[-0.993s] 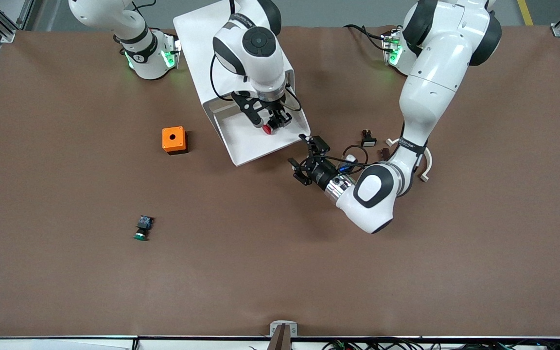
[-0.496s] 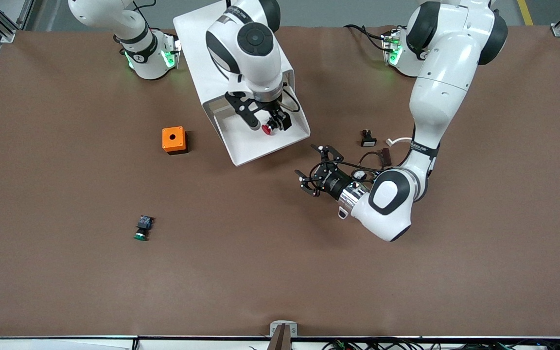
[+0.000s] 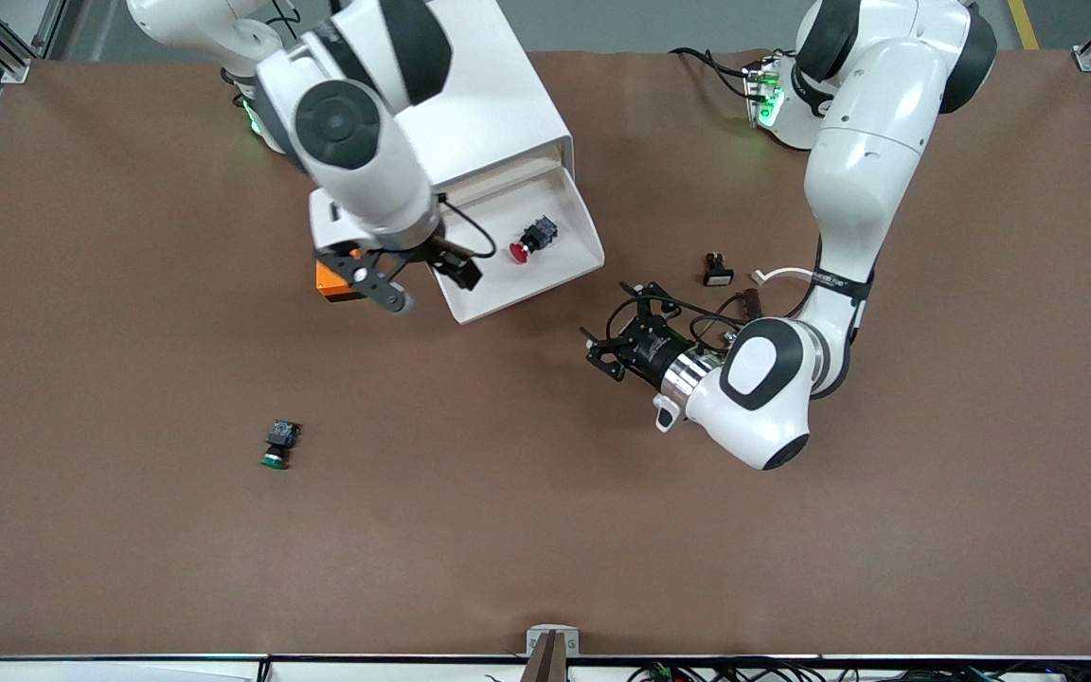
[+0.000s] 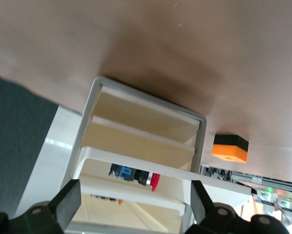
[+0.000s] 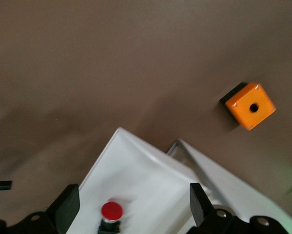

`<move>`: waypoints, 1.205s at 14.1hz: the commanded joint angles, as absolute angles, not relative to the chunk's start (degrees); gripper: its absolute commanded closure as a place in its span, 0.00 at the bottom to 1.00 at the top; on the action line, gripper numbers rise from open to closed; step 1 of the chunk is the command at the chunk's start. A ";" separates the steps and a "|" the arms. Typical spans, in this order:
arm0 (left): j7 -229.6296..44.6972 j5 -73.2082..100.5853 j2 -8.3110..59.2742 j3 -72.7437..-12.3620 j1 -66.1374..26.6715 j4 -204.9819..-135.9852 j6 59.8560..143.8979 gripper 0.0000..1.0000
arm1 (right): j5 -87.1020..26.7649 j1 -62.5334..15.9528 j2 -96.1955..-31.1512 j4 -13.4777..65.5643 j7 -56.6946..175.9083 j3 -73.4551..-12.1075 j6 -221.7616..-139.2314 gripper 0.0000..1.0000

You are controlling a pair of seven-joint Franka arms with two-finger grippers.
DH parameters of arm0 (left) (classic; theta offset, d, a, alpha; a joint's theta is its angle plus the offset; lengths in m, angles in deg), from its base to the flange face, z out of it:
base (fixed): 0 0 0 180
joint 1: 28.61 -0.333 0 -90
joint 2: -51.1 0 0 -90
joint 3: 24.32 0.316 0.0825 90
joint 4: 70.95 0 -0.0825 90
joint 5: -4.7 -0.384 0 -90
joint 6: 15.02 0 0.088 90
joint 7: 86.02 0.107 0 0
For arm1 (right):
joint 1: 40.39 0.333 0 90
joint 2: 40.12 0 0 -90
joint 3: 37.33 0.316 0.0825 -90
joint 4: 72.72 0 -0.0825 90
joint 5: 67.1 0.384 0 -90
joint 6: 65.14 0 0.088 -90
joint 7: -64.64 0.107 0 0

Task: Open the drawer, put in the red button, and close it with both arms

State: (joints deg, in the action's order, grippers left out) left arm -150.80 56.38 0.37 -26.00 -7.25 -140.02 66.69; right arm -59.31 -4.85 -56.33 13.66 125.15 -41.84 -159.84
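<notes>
Front view has the red button [image 3: 527, 240] lying in the open drawer [image 3: 560, 275]; wrist views add that the left gripper [image 3: 613, 343] and right gripper [image 3: 424, 284] both have jaws spread, holding nothing.

Open drawer [image 3: 545, 270] tray is partly covered from above; only the red button [image 3: 531, 237] lies in it. Right gripper [image 3: 422, 284], fingers spread, hangs over the drawer's corner beside the orange box [image 3: 332, 282]. Left gripper [image 3: 621, 341], open, hangs well above the table in front of the drawer, with bare table between. Small black parts [image 3: 718, 270] lie near the left arm
</notes>
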 commanded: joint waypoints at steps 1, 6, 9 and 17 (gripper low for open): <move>-147.72 51.12 4.25 -25.63 -5.67 -140.91 70.65 0.01 | -58.75 -11.97 -54.54 11.31 111.80 -40.94 -153.58 0.00; -143.94 41.46 8.38 -25.72 -1.98 -141.00 78.83 0.01 | -60.41 -25.33 -51.02 11.31 87.71 -40.94 -146.36 0.00; -143.94 34.25 9.97 -25.98 0.65 -141.26 82.35 0.01 | -62.26 -31.76 -50.58 11.31 77.24 -40.94 -144.95 0.00; -145.08 10.17 12.35 -26.42 9.79 -142.58 91.23 0.01 | -70.79 -38.01 -50.05 9.90 67.82 -40.93 -139.85 0.00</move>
